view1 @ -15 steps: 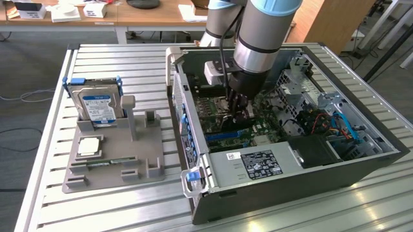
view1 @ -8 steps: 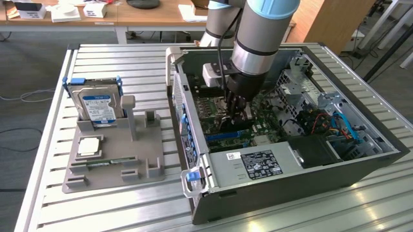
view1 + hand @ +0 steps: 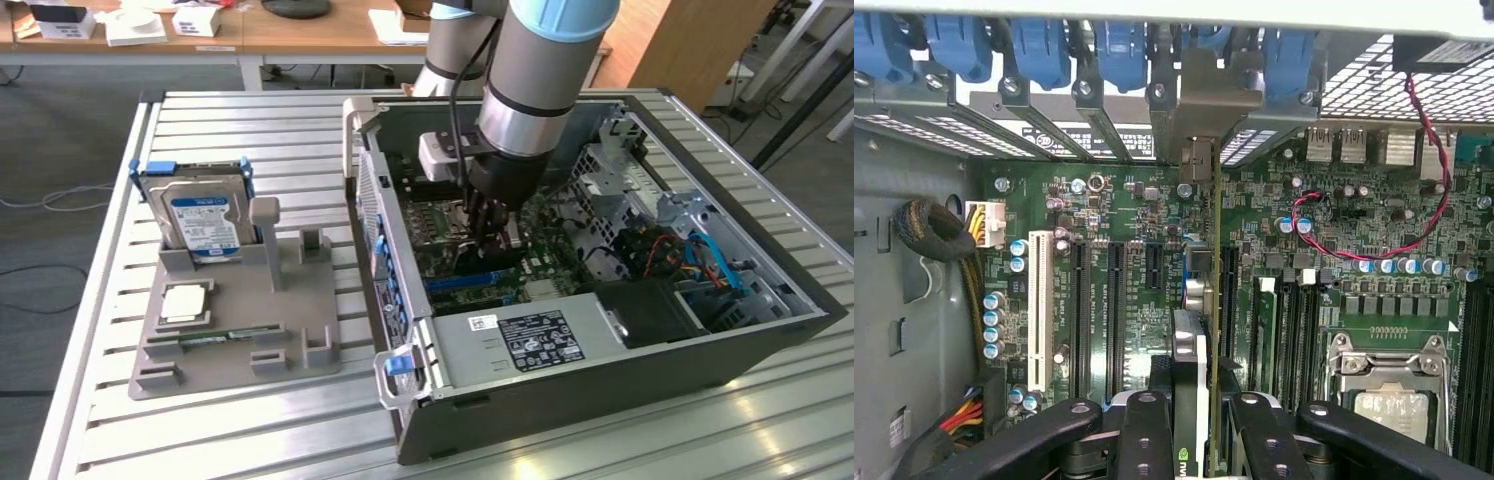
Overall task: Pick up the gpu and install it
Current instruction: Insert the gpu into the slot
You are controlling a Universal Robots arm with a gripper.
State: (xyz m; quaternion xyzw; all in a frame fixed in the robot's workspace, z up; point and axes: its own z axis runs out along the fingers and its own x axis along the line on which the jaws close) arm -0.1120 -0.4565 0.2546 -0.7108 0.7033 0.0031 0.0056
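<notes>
At the exterior view's left stands the hard drive (image 3: 207, 215). Inside the case (image 3: 601, 385) the gripper (image 3: 490, 232) pinches the gpu (image 3: 1194, 345) edge-on, low over the motherboard (image 3: 1144, 200). Installing seems in hand; seating likely calls for the card edge staying square to its slot.

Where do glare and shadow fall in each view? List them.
Exterior view: glare on the table slats, shade inside the computer case under the arm. Wrist view: case rim washed out white; the hand, closed on the card, sits dark.
</notes>
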